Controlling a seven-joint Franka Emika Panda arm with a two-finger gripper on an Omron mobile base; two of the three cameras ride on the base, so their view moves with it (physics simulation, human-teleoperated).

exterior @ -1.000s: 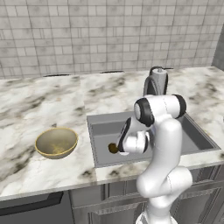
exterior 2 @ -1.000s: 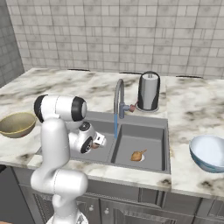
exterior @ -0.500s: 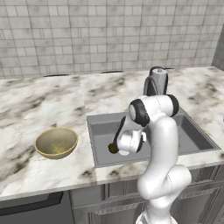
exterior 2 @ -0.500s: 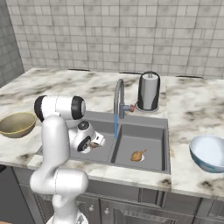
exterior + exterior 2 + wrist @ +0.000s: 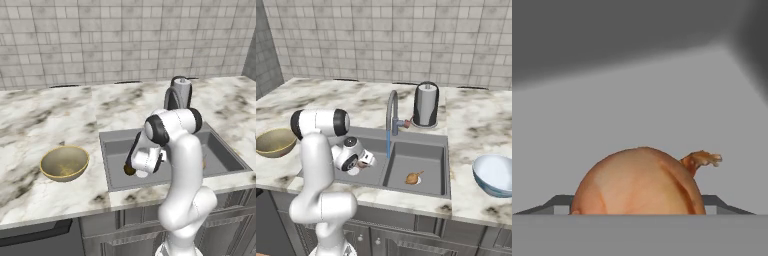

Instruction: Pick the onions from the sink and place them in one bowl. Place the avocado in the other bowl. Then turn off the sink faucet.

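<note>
An onion [image 5: 639, 182] is sitting low in the hand view's centre, between my end effector's [image 5: 639, 207] fingertips [image 5: 559, 202], which are closing against its sides inside the sink [image 5: 115, 147].

Location: domestic kitchen, rendered. Identifying features: a marble surface [image 5: 45, 120] running along a grey tiled wall [image 5: 110, 40]; a grey double-basin sink [image 5: 421, 150] sunk into it, with a gooseneck faucet [image 5: 390, 107] running water; grey cabinet fronts [image 5: 421, 240] below; a paper towel holder [image 5: 426, 104] standing behind the sink; a yellow bowl [image 5: 64, 162] and a pale blue bowl [image 5: 495, 174] on the surface.
</note>
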